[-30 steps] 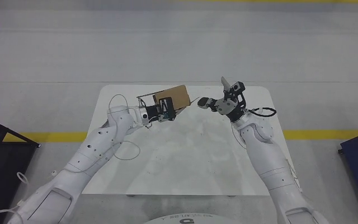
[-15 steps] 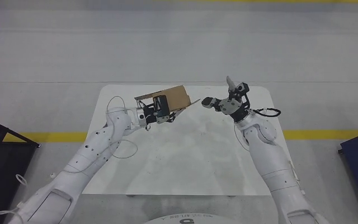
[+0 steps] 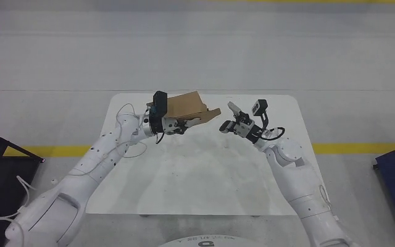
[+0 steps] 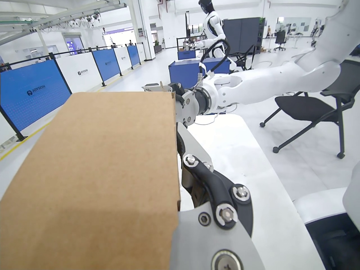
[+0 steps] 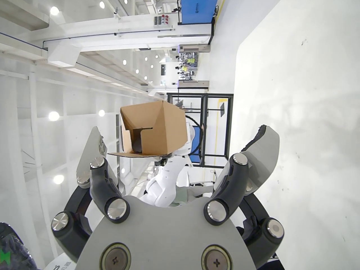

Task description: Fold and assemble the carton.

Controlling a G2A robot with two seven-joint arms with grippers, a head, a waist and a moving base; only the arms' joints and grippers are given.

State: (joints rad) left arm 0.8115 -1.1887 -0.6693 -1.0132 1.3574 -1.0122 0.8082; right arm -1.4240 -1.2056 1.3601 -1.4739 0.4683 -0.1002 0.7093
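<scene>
A brown carton [image 3: 188, 105] is held above the table's far left part, its open end with a loose flap [image 3: 213, 113] facing the right arm. My left gripper [image 3: 174, 125] is shut on the carton's wall; in the left wrist view one finger [image 4: 197, 161] lies along the carton [image 4: 92, 170] edge, the other is hidden behind it. My right gripper [image 3: 229, 118] hangs open a short way from the flap, touching nothing. The right wrist view looks between its spread fingers [image 5: 95, 147] into the carton [image 5: 160, 130], where inner flaps show.
The white table [image 3: 203, 179] has rounded corners; its surface [image 5: 295, 85] bears faint marks. A black folding chair [image 4: 315, 108] stands on the floor beside the table. Yellow floor tape [image 3: 352, 148] runs past both sides.
My left arm has rolled its wrist and turned the carton, so its open end and flap point more toward the right arm. My right gripper has dropped lower and turned toward the carton.
</scene>
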